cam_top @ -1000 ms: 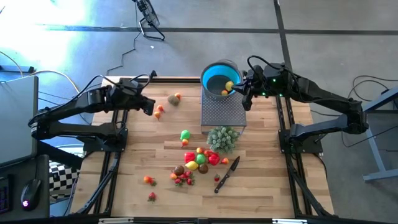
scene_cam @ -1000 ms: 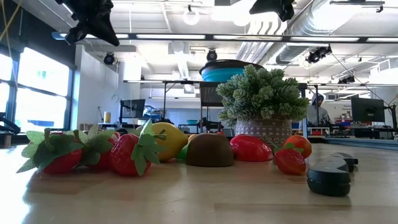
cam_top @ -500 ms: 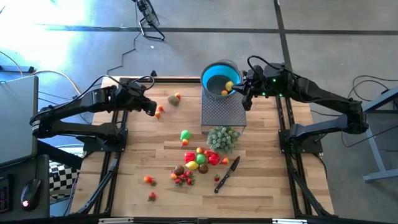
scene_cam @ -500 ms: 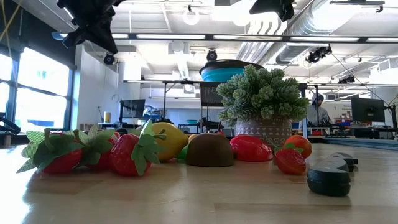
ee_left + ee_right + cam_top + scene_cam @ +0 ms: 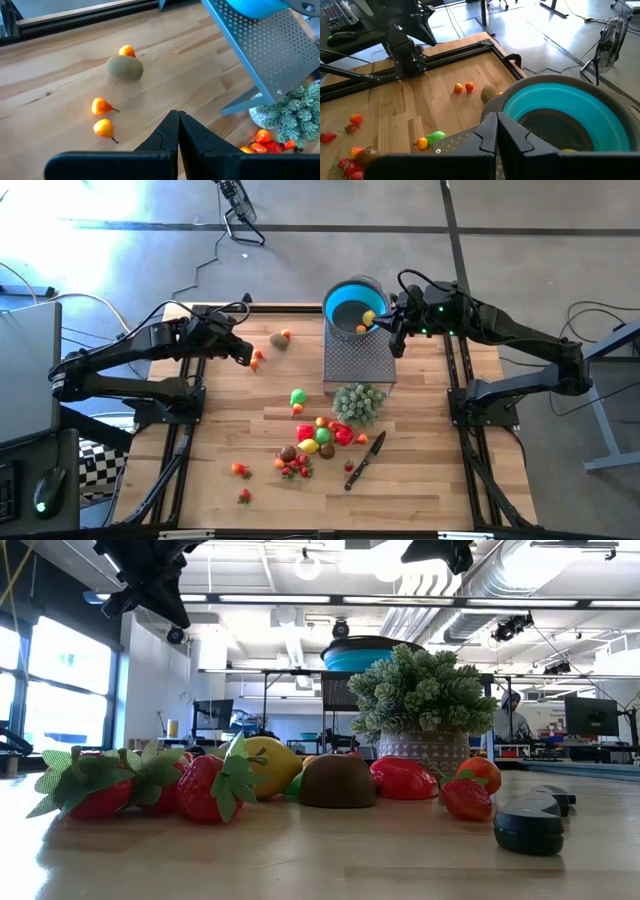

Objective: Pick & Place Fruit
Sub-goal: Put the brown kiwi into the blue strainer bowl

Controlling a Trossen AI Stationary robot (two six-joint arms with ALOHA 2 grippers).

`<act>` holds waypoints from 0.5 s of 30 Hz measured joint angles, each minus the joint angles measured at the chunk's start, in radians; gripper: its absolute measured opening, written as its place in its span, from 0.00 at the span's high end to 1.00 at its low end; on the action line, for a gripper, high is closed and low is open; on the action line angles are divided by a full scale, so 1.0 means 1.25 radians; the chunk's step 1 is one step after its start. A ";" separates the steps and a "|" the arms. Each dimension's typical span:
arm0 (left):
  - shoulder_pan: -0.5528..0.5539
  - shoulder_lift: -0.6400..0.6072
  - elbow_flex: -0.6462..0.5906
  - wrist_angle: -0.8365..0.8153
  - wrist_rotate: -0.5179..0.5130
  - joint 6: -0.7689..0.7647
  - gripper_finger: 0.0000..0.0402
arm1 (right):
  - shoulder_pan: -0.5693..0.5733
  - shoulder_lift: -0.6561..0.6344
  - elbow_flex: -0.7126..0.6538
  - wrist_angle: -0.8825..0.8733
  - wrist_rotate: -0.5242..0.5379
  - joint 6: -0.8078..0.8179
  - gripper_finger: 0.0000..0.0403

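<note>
Both arms hang over the far half of the wooden desk (image 5: 250,420), each with its jaws pressed fully together on nothing. The left gripper (image 5: 244,357) hovers above the desk just beside two small orange fruits (image 5: 102,117); in its wrist view the closed fingers (image 5: 170,135) point toward them. Beyond those two lie one brown kiwi (image 5: 124,68) and one more small orange fruit (image 5: 127,51) touching it, so this far group counts four pieces.

The right gripper (image 5: 394,332) sits at the rim of the blue bowl (image 5: 352,308), which rests inside a grey colander on top of a perforated metal stand (image 5: 357,360). Two fruits, one yellow (image 5: 369,317) and one orange (image 5: 361,329), lie in the bowl next to that gripper.

One green fruit (image 5: 298,396) lies against a small orange one near the desk's middle. Toward the near side, a main cluster of fruit (image 5: 318,436) holds red, yellow, orange and brown pieces packed too tightly for an exact count. Beside it lie a bunch of strawberries (image 5: 296,468), one orange-red fruit (image 5: 240,470), one small strawberry (image 5: 244,495) and one red piece (image 5: 349,467).

One pale green potted plant (image 5: 358,402) stands against the stand's near edge. One black-handled knife (image 5: 364,460) lies just beside the cluster.
</note>
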 joint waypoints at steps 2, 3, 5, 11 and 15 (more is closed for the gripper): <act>0.000 0.008 0.000 0.001 -0.001 0.006 1.00 | 0.000 0.000 0.000 0.000 0.000 0.000 1.00; 0.000 0.010 0.000 0.000 -0.001 0.006 1.00 | 0.000 0.000 0.000 0.000 0.000 0.000 1.00; 0.000 0.015 0.000 0.001 -0.001 0.006 0.99 | 0.000 0.000 0.000 0.000 0.000 0.000 1.00; 0.000 0.049 0.000 0.000 -0.004 0.007 0.84 | 0.000 0.000 0.000 -0.001 0.000 0.000 1.00; 0.000 0.073 0.000 -0.001 -0.004 0.007 0.70 | 0.000 0.000 0.000 -0.001 0.000 0.000 1.00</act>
